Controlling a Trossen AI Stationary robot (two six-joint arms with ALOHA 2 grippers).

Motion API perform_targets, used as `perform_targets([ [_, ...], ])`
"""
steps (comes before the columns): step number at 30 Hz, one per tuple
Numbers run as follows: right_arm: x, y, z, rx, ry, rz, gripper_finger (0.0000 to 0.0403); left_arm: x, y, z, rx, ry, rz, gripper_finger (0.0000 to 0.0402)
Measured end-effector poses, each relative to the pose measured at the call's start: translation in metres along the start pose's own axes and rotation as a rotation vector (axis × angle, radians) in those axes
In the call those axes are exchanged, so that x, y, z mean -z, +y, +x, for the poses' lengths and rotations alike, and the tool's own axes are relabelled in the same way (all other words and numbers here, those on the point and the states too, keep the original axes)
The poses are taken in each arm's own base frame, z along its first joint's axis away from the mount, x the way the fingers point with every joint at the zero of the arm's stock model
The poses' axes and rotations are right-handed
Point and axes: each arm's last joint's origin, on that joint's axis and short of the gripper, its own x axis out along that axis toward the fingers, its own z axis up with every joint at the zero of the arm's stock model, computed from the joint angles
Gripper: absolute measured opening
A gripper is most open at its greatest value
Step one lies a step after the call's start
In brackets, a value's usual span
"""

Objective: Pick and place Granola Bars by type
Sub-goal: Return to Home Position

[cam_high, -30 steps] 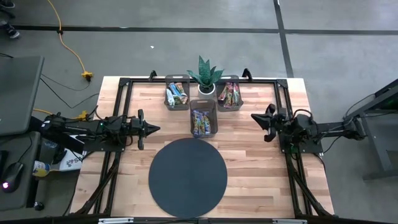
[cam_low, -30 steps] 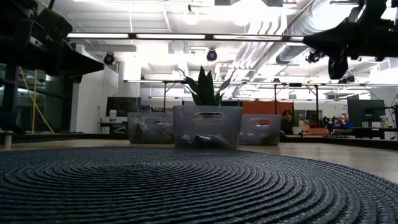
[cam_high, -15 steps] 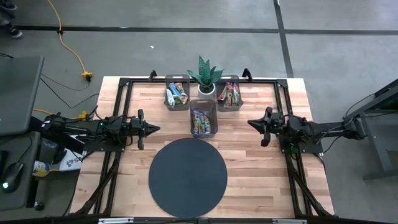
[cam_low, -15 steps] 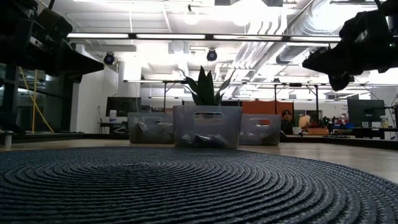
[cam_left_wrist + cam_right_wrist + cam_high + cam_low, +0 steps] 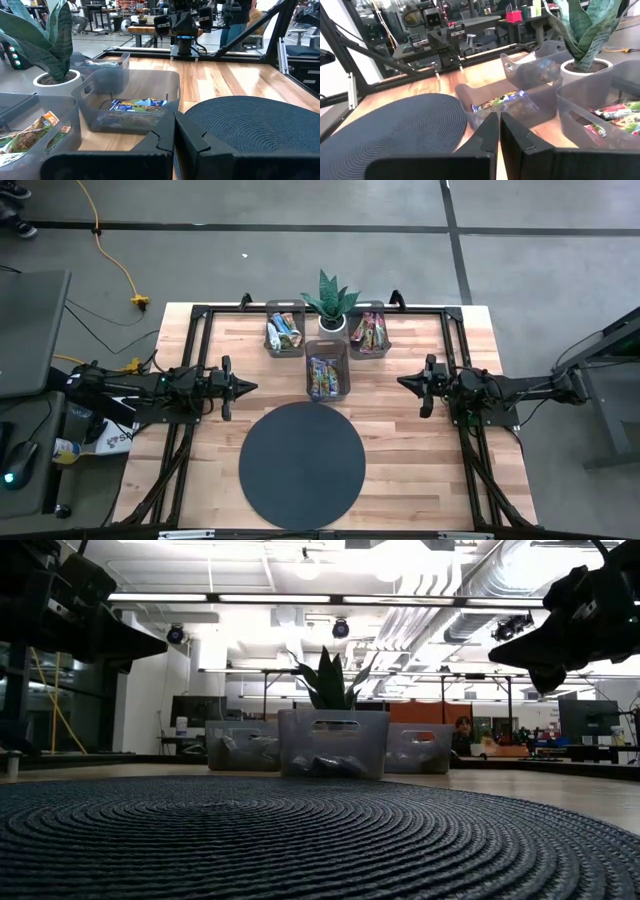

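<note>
Right pincer (image 5: 403, 383) has slid a bit inward toward the table's middle since a second ago. The left pincer (image 5: 250, 388) hasn't budged. Both hang above the wood with tips facing each other, and each has its fingers pressed together.

Nearest to them is the dark round mat (image 5: 302, 465), lying between the two, just off to the front-edge side of both tips. Right in the gap between the tips sits the middle bin (image 5: 308, 370) with blue-wrapped granola bars (image 5: 322, 378) inside.

Further back from both pincers are two more bins. The one (image 5: 270, 330) on the left pincer's side holds greenish bars (image 5: 285, 333). The other (image 5: 384, 330), on the right pincer's side, holds reddish bars (image 5: 370, 333). A potted plant (image 5: 330, 302) stands between those two.
</note>
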Motion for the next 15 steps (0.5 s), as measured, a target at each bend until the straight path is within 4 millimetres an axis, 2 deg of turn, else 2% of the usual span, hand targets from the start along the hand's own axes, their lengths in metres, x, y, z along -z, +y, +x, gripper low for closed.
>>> perform_targets([
  [15,0.0004,-0.0001,0.0,0.001,0.004,0.033,0.0,0.0,0.0,0.0,0.0,0.0,0.0,0.0001],
])
